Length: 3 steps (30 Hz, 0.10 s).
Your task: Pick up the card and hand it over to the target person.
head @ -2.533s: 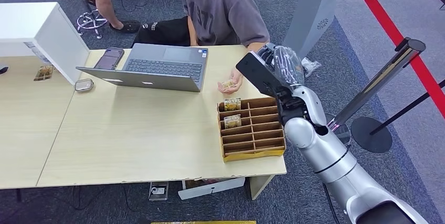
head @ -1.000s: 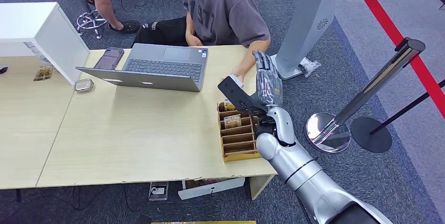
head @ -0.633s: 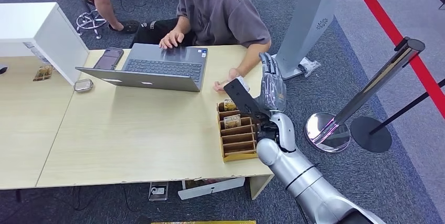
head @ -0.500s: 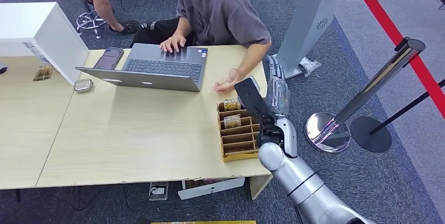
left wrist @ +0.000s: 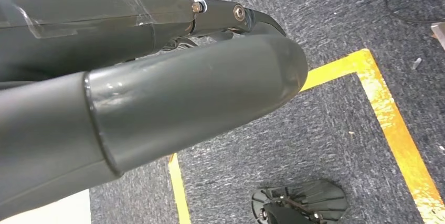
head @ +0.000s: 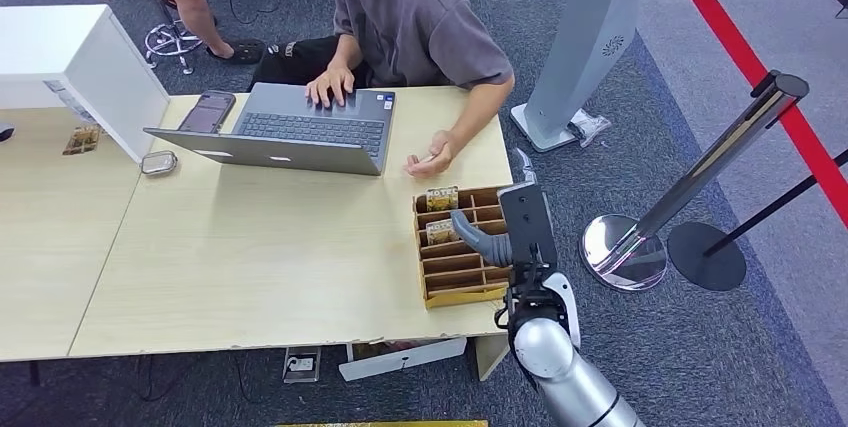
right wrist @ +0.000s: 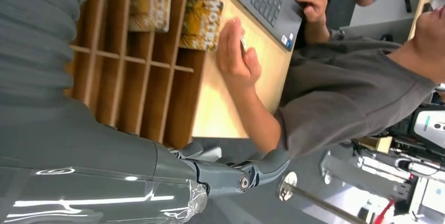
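Beyond right hand (head: 500, 239), card (head: 430, 159) in person's hand (head: 428, 158).

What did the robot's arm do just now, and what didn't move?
The right hand drew back from the person and sank over the wooden card holder, holding nothing. The person's free hand moved onto the laptop. Both cards stayed slotted.

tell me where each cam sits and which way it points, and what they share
Head view: high on the body, looking forward and down at the table; right hand over the card rack.
Left wrist view: behind the left hand, facing carpet with yellow tape.
Right wrist view: behind the right hand, facing the rack and person.
Head and right wrist views share rack, laptop, person.
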Available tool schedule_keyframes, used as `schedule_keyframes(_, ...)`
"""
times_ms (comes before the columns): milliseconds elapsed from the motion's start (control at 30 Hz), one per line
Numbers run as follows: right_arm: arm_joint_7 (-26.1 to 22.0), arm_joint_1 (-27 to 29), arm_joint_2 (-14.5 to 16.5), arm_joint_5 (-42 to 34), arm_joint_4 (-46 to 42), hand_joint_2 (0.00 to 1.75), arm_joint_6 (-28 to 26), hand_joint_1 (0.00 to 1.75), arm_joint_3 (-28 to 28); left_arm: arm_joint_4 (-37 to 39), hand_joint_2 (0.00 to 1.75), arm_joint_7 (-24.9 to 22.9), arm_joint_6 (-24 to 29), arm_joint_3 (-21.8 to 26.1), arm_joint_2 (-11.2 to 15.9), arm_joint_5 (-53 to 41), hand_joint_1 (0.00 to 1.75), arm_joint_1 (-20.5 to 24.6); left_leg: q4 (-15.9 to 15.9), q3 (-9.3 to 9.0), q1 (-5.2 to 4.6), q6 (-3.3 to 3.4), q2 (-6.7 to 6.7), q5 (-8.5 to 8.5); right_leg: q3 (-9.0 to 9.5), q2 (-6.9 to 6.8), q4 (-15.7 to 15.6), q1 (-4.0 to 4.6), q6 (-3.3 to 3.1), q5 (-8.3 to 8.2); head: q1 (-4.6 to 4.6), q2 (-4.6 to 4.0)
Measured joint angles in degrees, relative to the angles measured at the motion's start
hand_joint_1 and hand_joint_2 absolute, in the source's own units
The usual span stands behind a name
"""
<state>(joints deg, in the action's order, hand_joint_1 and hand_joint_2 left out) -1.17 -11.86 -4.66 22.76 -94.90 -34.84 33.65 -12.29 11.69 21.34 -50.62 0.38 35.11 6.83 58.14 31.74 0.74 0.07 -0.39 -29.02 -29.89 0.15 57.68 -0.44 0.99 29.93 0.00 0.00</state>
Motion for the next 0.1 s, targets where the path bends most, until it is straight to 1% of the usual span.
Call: schedule_keyframes(100,-0.88,0.76,0.02,-1.01,0.03,1.75,-0.33,0.00,0.44,0.03,0.00,0.12,0.08,0.14,-0.01,0.23,0.00,0.03,0.03,0.03,0.01,-0.01,0.02,-0.01,-0.04,0.03,0.03,0.00,0.00,0.01,0.00,0.00)
